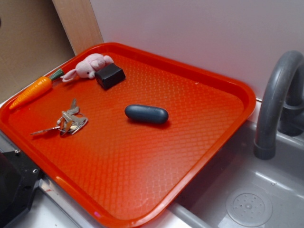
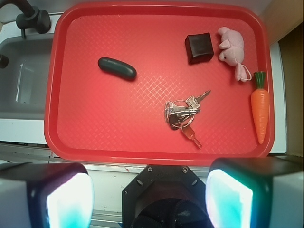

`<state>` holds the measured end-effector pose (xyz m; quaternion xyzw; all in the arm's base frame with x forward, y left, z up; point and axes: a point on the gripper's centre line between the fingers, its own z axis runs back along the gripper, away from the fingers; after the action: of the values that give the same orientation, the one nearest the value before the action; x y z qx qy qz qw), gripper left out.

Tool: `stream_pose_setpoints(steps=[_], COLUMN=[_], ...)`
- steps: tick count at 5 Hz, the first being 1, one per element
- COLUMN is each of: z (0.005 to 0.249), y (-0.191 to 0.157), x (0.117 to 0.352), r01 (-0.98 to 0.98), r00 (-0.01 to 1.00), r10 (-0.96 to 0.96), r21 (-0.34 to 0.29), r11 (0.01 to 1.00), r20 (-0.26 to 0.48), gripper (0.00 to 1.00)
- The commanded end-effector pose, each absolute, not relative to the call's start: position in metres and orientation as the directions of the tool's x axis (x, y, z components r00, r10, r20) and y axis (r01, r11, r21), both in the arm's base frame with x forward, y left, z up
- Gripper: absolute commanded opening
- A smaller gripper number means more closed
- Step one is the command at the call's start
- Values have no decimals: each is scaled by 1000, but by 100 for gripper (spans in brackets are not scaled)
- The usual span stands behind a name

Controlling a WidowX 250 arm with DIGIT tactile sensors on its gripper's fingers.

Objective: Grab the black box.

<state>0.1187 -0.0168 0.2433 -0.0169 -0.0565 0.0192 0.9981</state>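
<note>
Wide view from the wrist camera: the hand (image 2: 149, 190) hangs off the tray's near edge, its two fingers (image 2: 66, 197) spread far apart at the bottom of the frame, nothing between them — fully released. In the exterior view only a dark piece of the robot shows at the lower left corner.

The red tray (image 2: 95, 137) sits on the counter, overlapping the grey sink (image 2: 23, 80), with the grey faucet (image 1: 275, 99) curving up beside the tray's sink-side edge.

The black box (image 2: 199, 47) lies near the tray's far edge, toward the corner away from the sink — flat on the tray, well apart from the hand. Just beside it, on the side away from the sink, lies the pink plush (image 2: 231, 45); in the exterior view the two look to be touching. Next along that short edge is the toy carrot (image 2: 260, 107), lying lengthwise against the rim with its green top toward the plush.

A bunch of keys (image 2: 180, 114) on a ring lies between the box and the near edge. The dark blue-grey capsule (image 2: 117, 68) rests alone toward the sink side, well clear of the box.
</note>
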Motion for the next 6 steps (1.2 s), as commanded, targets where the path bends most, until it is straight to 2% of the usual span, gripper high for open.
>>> stream_pose_setpoints(steps=[1,3,4,5,6], z=[243,175,138,109,92], y=[-17,24,48,66,83], x=[119,189,225,245,251], r01=[-36,15,24,21,30], r00=[993,994,995,998,997], r10=[40,-20,-27,-24,-35], r21=[-36,45,36,50,64], r11=[999,999,999,999,998], r20=[112,107,93,66,74], gripper=[100,100,100,100,100])
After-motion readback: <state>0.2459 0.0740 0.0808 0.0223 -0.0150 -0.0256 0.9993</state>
